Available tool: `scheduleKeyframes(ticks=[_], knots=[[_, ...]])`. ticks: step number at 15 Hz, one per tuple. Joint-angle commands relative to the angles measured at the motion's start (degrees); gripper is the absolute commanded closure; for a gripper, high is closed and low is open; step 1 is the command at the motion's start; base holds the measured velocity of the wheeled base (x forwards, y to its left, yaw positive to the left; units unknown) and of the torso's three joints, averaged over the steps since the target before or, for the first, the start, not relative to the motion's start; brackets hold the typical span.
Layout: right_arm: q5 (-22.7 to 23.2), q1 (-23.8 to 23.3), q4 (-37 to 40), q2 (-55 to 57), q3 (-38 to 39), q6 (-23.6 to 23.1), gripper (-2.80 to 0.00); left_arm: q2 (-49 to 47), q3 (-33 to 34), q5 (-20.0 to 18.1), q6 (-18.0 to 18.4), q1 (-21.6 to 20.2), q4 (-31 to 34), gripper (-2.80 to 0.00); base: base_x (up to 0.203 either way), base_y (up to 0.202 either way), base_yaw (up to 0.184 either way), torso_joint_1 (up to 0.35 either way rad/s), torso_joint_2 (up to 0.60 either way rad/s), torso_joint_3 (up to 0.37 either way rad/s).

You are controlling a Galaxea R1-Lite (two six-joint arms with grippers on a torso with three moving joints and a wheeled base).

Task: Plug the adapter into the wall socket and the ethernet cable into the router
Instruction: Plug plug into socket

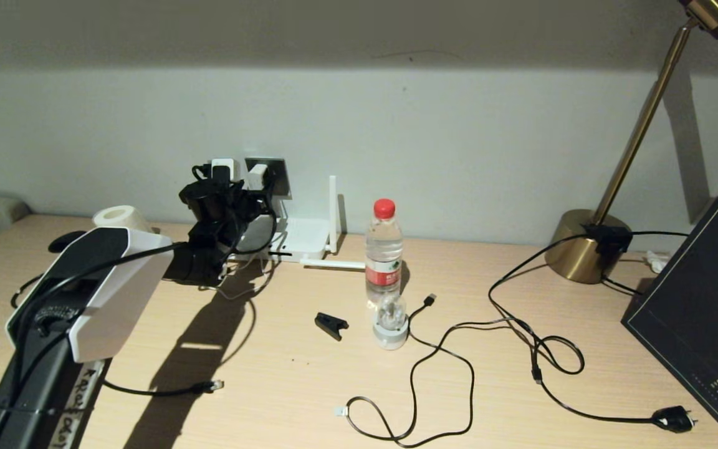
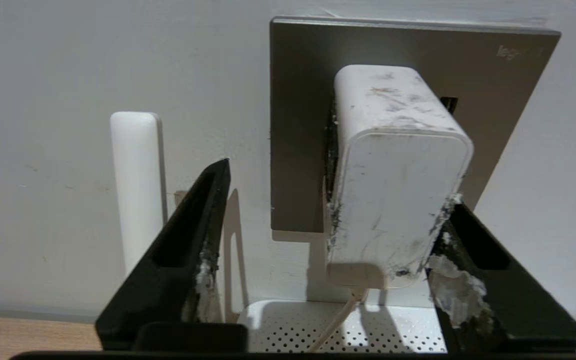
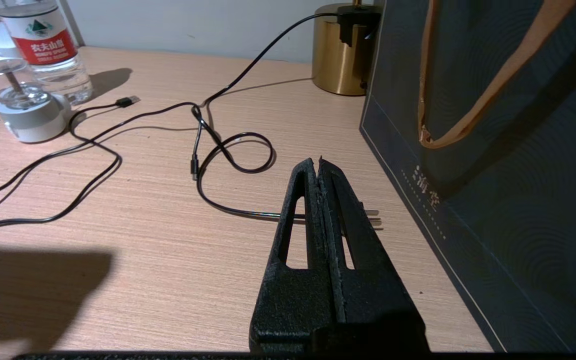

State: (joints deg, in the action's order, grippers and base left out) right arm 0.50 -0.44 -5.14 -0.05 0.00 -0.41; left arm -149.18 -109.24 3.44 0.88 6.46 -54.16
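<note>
Adapter [image 2: 393,175] seated in wall socket [image 2: 308,125], cord dropping to router [image 1: 303,240]. Left gripper [image 1: 222,206] up at the socket, fingers [image 2: 183,250] spread apart either side of the adapter (one pad touching or just beside its edge, the other well clear), holding nothing. Ethernet cable [image 1: 159,391] loose on the desk, plug [image 1: 212,386] lying near the left arm, well below and behind that gripper, long axis pointing right. Right gripper [image 3: 320,165] pressed together, empty, far right near dark bag [image 3: 493,150]. Left arm nearer
</note>
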Motion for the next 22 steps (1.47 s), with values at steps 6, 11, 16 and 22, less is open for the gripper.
scheduleKeyframes(ticks=[6,11,16,22], knots=[[0.0,0.0,0.0,0.0,2.0,0.0,0.0,1.7,0.5,0.1,0.0,0.5,-1.8,-2.8,0.0,0.0,0.0,0.0,0.0,0.0],[0.0,0.0,0.0,0.0,2.0,0.0,0.0,6.3,10.2,0.0,0.1,2.7,-6.2,-2.8,0.0,0.0,0.0,0.0,0.0,0.0],[0.0,0.0,0.0,0.0,2.0,0.0,0.0,8.3,13.5,-0.2,0.1,3.7,-8.4,-2.8,0.0,0.0,0.0,0.0,0.0,0.0],[0.0,0.0,0.0,0.0,2.0,0.0,0.0,11.3,18.2,-0.1,0.3,3.7,-10.1,-2.8,0.0,0.0,0.0,0.0,0.0,0.0]])
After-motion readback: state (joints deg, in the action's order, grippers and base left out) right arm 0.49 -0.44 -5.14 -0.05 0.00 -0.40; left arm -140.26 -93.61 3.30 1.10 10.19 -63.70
